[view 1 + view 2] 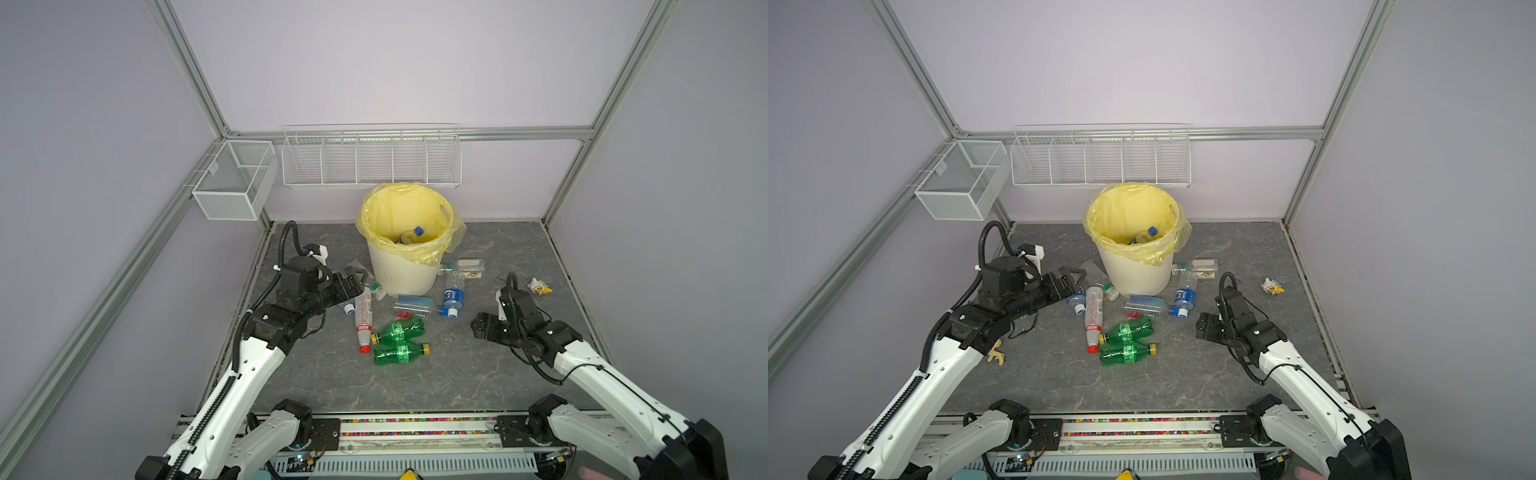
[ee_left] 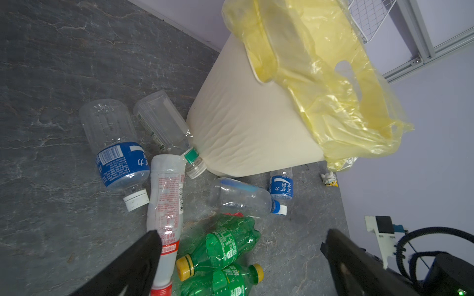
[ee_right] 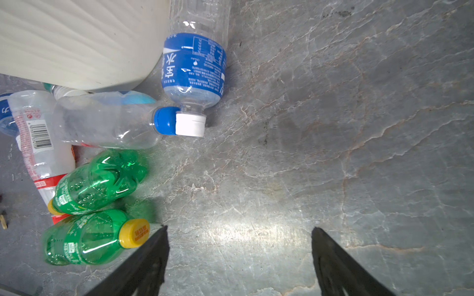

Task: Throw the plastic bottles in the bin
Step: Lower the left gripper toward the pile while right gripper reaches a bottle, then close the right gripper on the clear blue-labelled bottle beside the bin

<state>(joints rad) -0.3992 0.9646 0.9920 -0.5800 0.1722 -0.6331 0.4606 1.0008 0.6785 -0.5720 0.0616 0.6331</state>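
Note:
The cream bin (image 1: 401,274) (image 1: 1138,274) with its yellow bag stands at the back and holds some plastic bottles (image 1: 411,235). Several more lie on the floor before it: two green ones (image 1: 399,330) (image 3: 100,182), a red-capped one (image 1: 363,316) (image 2: 166,205), blue-labelled ones (image 1: 454,296) (image 2: 115,153) and a clear one (image 1: 415,305). My left gripper (image 1: 357,280) (image 2: 243,233) hovers open above the bottles left of the bin, holding nothing. Over bare floor right of the green bottles, my right gripper (image 1: 478,326) (image 3: 239,228) is open and empty.
A small yellow-white toy (image 1: 539,286) lies at the right, another toy (image 1: 996,353) by the left arm. White wire baskets (image 1: 235,178) (image 1: 370,160) hang on the back frame. One more bottle (image 1: 461,268) lies right of the bin.

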